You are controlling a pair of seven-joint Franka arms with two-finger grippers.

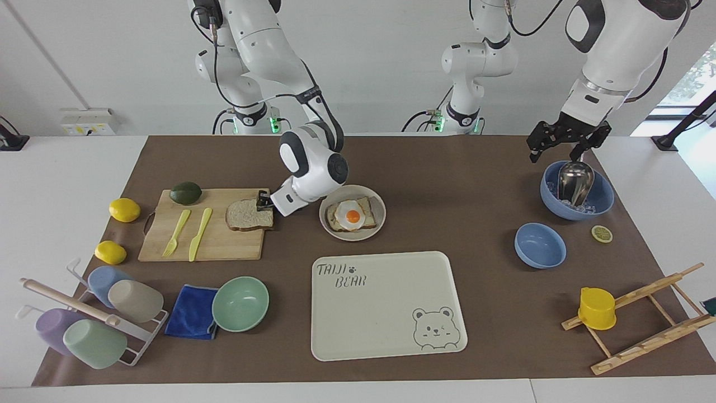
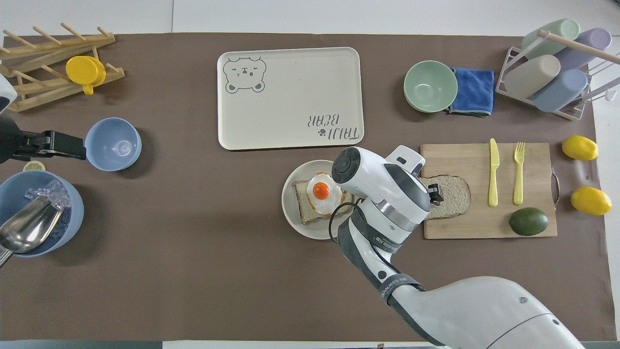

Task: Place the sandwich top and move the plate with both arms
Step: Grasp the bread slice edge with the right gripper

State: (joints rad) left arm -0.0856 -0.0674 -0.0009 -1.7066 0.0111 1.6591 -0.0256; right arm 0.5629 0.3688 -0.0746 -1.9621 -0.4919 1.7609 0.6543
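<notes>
Sandwich top [image 1: 249, 215] is lying on the wooden cutting board [image 1: 215, 240] toward the right arm's end of the counter [image 1: 447, 168], and the right end effector [image 1: 262, 200] is pressing at the slice's edge; whether its fingers are gripping the bread I cannot tell. Beside the board, the plate [image 1: 378, 225] is carrying a bread slice topped with a fried egg [image 1: 352, 215]. The mint-green bowl [image 1: 240, 303] is sitting empty, as is the bear tray [image 1: 386, 305] and the small blue bowl [image 1: 540, 245]. Toward the left arm's end, the large blue bowl [image 1: 601, 202] is holding ice and a metal scoop [image 1: 575, 182], and the left end effector [image 1: 561, 146] is hanging released high above the small blue bowl.
</notes>
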